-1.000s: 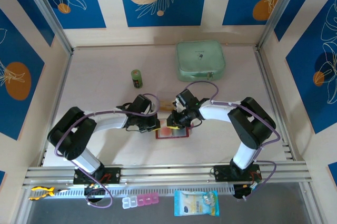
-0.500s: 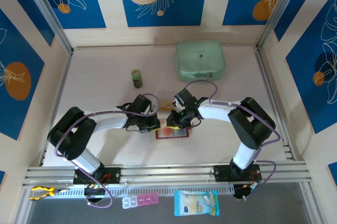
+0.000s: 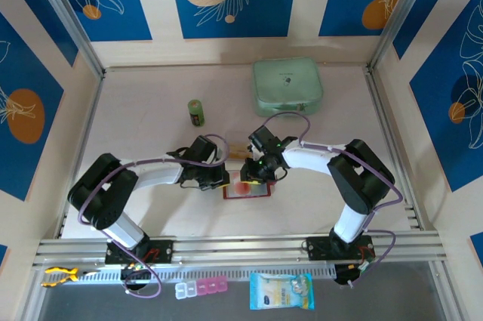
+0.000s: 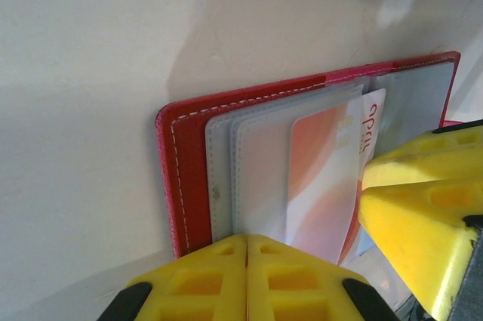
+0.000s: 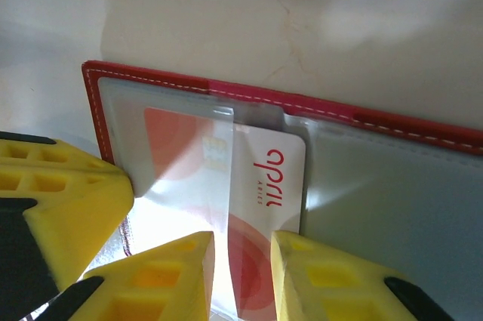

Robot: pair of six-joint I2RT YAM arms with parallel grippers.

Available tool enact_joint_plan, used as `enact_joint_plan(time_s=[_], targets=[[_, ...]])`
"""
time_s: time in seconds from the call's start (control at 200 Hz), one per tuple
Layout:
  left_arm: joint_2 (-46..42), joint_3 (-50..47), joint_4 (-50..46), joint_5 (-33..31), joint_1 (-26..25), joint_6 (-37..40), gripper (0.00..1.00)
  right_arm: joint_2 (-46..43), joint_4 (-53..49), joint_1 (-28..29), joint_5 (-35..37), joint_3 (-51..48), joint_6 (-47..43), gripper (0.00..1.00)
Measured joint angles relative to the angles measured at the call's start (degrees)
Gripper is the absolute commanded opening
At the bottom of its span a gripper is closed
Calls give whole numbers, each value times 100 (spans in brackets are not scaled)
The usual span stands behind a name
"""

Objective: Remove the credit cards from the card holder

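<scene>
on the table between the arms: drawing the card clear of its sleeve

between the two arms, toward the near side of the table [image 3: 151, 132], the card holder [image 3: 247, 191] lies open and flat, pockets up. the left fingers [image 4: 245, 276] are pressed together and appear to bear down on the holder's edge, pinning it. the right fingers [image 5: 332, 283] stand a little apart, tips at the lower edge of the white card [image 5: 268, 185]. that card sits part way out of its clear pocket [image 5: 173, 147], its printed end bare toward the fold. whether the pads truly grip it cannot be told.

the step in hand looks like pulling this card out. to do it well, the right fingers should close on the bare end only, not on the pocket film. they should then draw along the pocket's own line, low and flat, so the card neither jams nor bends. the left fingers should press on the red cover, clear of the card's path. the two sets of pads sit just beside each other, so a slow pull avoids a knock. if the holder lifts with the card, the film is likely caught.
</scene>
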Motion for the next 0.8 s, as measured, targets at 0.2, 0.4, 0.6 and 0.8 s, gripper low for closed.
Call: enact_joint_plan(time_s=[0.2,0.4,0.6,0.8], targets=[[-9,44,-125,-7,4,68,7,0,-68,9,17,2,0,27],[-9,94,-302,-59,11,111,7,-50,-105,17,20,2,2,27],[-31,256,-496,-63,15,173,8,-190,-140,17,59,2,4,27],[-116,350,-549,-37,-44,212,7,-343,-59,-35,33,-11,9,27]])
